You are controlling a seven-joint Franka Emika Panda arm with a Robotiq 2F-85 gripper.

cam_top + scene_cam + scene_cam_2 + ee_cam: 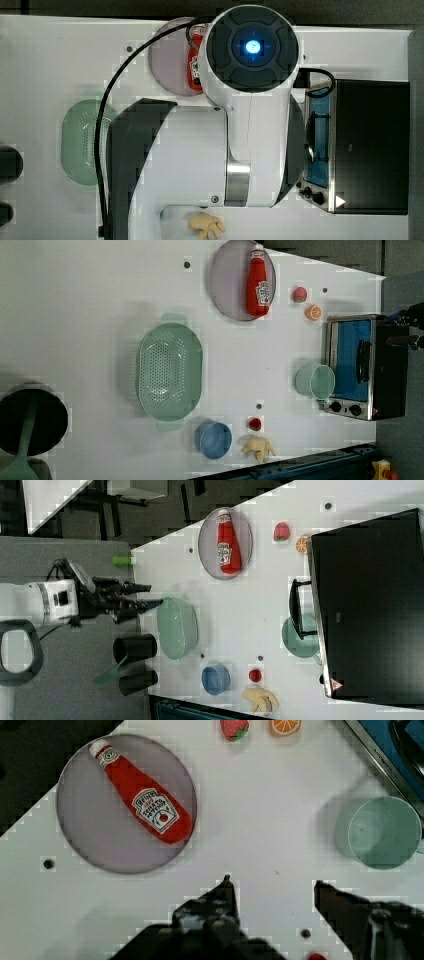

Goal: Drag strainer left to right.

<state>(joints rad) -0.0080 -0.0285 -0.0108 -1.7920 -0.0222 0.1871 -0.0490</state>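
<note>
The strainer point(170, 371) is a pale mint-green oval colander with rows of small holes; it lies on the white table point(90, 315), left of centre in the left view. In the top view it lies at the left point(80, 142), partly under the arm. In the right view my gripper point(155, 594) hangs open just beyond one end of the strainer point(177, 627), apart from it, with nothing between its fingers. The wrist view has the gripper point(272, 885) open well above bare table, its dark fingertips point(226, 882) spread wide.
A grey plate point(227, 285) holds a ketchup bottle point(258, 282). A teal cup point(315, 381) stands before the toaster oven point(360, 367). A blue cup point(213, 439), a small red item point(255, 423), a strawberry point(299, 294), an orange slice point(313, 312) and a black pot point(32, 422) lie around.
</note>
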